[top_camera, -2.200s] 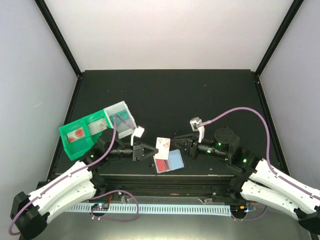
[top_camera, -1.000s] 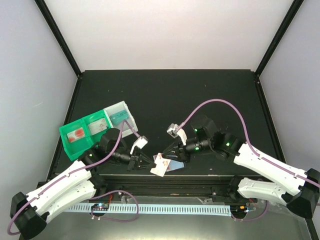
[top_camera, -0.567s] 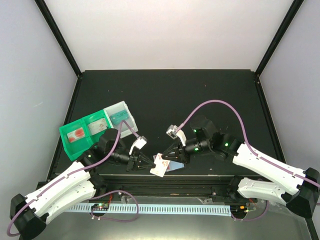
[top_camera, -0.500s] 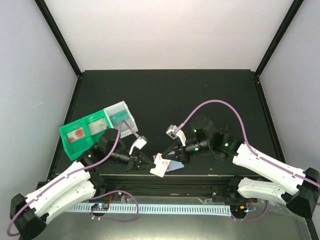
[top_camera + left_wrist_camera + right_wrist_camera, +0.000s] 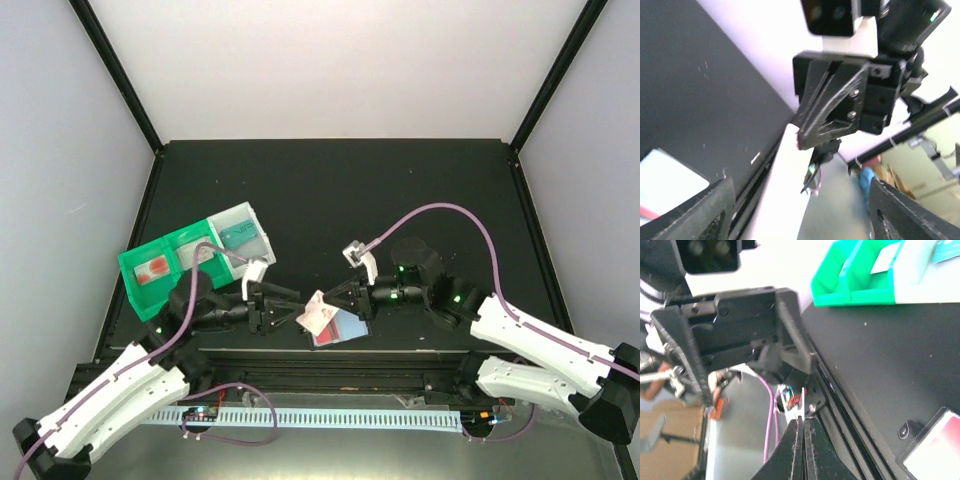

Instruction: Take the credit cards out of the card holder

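From where I stand, the right gripper (image 5: 336,299) has its jaws pressed together on a thin, stiff white-and-pink plastic card (image 5: 320,313). It holds the card tilted over the small flat card holder with dark stitched edges and a pale blue panel (image 5: 346,325). That lies open on the matte black tabletop (image 5: 400,190), near the front edge. The left gripper (image 5: 289,306) faces it with jaws apart, probably so the card can come away.

**Colours around the two claws**

At right claw (image 5: 337,297) tip, the card (image 5: 318,313) is white with red-pink print. Under it, the card holder (image 5: 347,327) has a pale blue panel, a red patch and a dark stitched edge. Behind left claw (image 5: 290,305), the tray (image 5: 158,268) is half green, half clear. The table (image 5: 400,190) is black, the cables (image 5: 450,213) purple, both claws black.
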Available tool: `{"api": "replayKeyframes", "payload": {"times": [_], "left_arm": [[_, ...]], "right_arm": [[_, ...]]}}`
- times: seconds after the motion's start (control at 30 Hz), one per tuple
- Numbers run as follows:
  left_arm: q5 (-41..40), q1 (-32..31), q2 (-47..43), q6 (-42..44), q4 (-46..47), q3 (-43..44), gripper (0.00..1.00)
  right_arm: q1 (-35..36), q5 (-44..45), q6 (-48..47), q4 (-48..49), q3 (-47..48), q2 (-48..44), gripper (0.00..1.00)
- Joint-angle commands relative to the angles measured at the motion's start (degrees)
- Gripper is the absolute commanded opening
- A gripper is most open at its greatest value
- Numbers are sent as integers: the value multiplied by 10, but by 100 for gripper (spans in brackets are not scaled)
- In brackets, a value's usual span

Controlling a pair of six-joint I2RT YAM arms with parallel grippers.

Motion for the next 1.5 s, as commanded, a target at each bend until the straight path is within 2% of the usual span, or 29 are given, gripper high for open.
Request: {"api": "replayKeyframes", "payload": {"times": [0.0, 0.13, 0.37, 0.53, 0.8, 0.9, 1.03, 1.13, 1.3, 1.47], "left_arm": [[-121, -1, -65, -130, 90, -37, 78], [-167, -2, -101, -173, 84, -44, 81], [-220, -1, -148, -266, 106, -70, 81], [-217, -2, -134, -308, 194, -98, 67], [-185, -1, -73, -304, 249, -75, 48], [-188, -1, -68, -305, 252, -75, 33], [-189, -2, -65, -306, 255, -78, 19], [-191, -1, -62, -303, 253, -78, 3], [-198, -2, -59, -280, 223, -66, 2], [-220, -1, -68, -232, 155, -38, 2]], "right_arm": [[-4, 86, 153, 163, -40, -19, 1], [-4, 156, 260, 260, -73, -32, 1], [-3, 236, 354, 393, -112, -38, 1], [9, 262, 386, 436, -112, -15, 1], [25, 277, 413, 471, -124, 11, 1], [27, 283, 420, 479, -135, 11, 1], [28, 281, 419, 479, -136, 11, 1], [28, 280, 420, 480, -140, 11, 1], [28, 277, 414, 481, -145, 13, 3], [28, 277, 395, 467, -159, 0, 22]]}}
